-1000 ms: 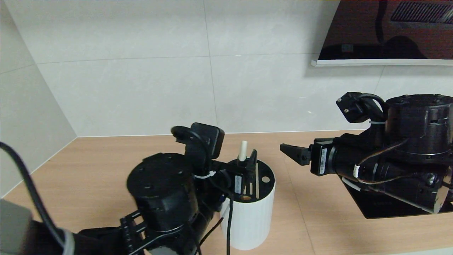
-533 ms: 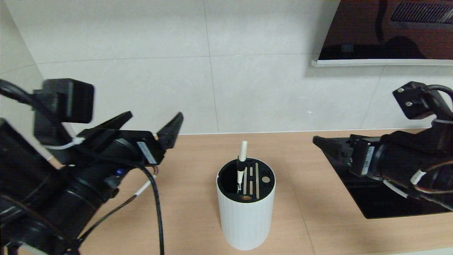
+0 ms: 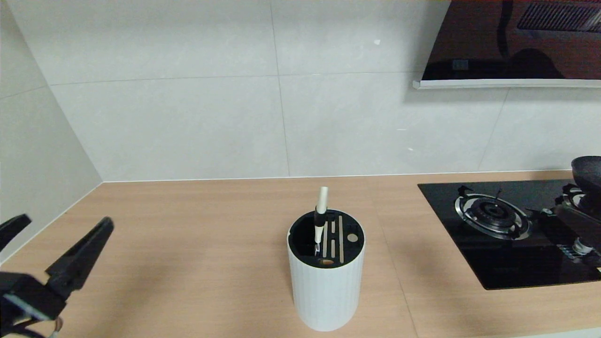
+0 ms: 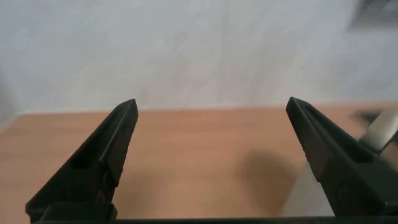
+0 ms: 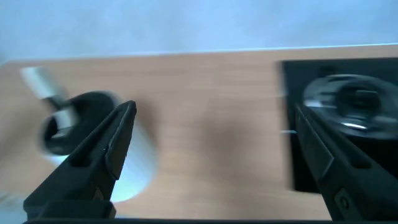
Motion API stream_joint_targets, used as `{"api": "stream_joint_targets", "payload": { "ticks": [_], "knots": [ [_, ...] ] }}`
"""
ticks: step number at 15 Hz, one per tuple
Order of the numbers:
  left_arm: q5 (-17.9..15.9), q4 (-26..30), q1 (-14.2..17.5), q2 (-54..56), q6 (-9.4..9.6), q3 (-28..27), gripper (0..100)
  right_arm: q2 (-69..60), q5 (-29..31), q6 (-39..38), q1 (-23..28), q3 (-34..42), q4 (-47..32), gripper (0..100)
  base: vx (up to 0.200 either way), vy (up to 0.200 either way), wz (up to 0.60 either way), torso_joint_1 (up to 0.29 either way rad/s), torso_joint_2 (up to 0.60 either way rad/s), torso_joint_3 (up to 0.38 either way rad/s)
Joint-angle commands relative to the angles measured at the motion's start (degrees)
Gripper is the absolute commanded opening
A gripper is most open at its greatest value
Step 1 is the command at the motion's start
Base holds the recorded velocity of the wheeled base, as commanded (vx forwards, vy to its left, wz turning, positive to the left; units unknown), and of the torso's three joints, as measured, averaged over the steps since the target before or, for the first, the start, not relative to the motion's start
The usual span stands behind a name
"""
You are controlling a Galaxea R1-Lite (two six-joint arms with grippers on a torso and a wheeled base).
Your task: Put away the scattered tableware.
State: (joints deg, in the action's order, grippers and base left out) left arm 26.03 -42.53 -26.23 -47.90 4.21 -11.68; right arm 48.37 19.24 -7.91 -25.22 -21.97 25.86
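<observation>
The desk [image 3: 188, 220] is a long top of light wood. On it stands a white round holder [image 3: 327, 291] with a black slotted top, upright, near the front edge and about the middle. The left claw [image 3: 65, 220] is raised at the robot's left side, over the desk's left part and well apart from the holder. Its two fingers are spread wide with nothing between them. The right claw [image 5: 212, 111] is spread wide in the same way and carries nothing. It faces the strip of desk between the holder and the hob [image 3: 493, 267]. One utensil [image 3: 322, 202] with a cream handle stands in a slot at the left of the holder's top, handle upward. Its working end is hidden inside, so I cannot tell what kind it is.

This is the only piece of tableware I can find, and it is already in its place. So I judge the task finished or very near its end, though other pieces may lie outside the views.

Behind the desk rises a wall [image 3: 188, 117] of large pale grey tiles, which also turns along the left side. A dark glossy hood [image 3: 516, 42] hangs at the upper right. Below it the black glass hob is set in the desk, with a round burner [image 3: 492, 215] and, at the far right edge, what seems to be a dark pan [image 3: 589, 171]
</observation>
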Motion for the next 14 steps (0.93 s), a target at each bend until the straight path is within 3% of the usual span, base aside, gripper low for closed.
{"api": "stream_joint_targets", "payload": {
  "ticks": [1,3,4,6,7,9,11,12,14],
  "knots": [
    [-3.0,12.21,7.25,18.89,2.03,1.48,100,-14.71,-0.08,3.87,7.2,3.42,-3.0,100,0.0,0.0,0.0,0.0,0.0,0.0],
    [-4.93,23.72,11.29,28.47,2.12,-0.63,100,-24.2,-0.96,8.44,12.04,3.33,-9.07,100,0.0,0.0,0.0,0.0,0.0,0.0],
    [-6.87,33.57,14.72,35.86,2.12,-3.26,100,-31.32,-3.33,10.2,15.29,3.07,-12.58,100,0.0,0.0,0.0,0.0,0.0,0.0],
    [-8.62,40.51,17.18,41.31,2.21,-5.81,100,-36.95,-4.73,10.37,18.45,3.07,-15.05,100,0.0,0.0,0.0,0.0,0.0,0.0],
    [-8.36,41.83,18.59,42.36,2.12,-6.08,100,-40.55,-5.7,10.37,19.95,2.98,-17.07,100,0.0,0.0,0.0,0.0,0.0,0.0],
    [-6.43,38.84,20.52,42.36,2.03,-5.46,100,-44.33,-5.97,10.2,22.94,3.51,-19.44,100,0.0,0.0,0.0,0.0,0.0,0.0],
    [-8.19,38.84,24.83,45.61,2.47,-3.17,100,-47.49,-7.02,10.28,24.61,4.83,-19.79,100,0.0,0.0,0.0,0.0,0.0,0.0],
    [-10.29,39.19,25.97,47.9,4.41,-0.71,100,-48.37,-7.9,10.28,25.13,5.8,-20.67,100,0.0,0.0,0.0,0.0,0.0,0.0],
    [-9.59,36.91,26.15,47.9,3.53,6.14,100,-48.37,-8.87,9.67,25.13,9.66,-20.85,100,0.0,0.0,0.0,0.0,0.0,0.0]
  ]
}}
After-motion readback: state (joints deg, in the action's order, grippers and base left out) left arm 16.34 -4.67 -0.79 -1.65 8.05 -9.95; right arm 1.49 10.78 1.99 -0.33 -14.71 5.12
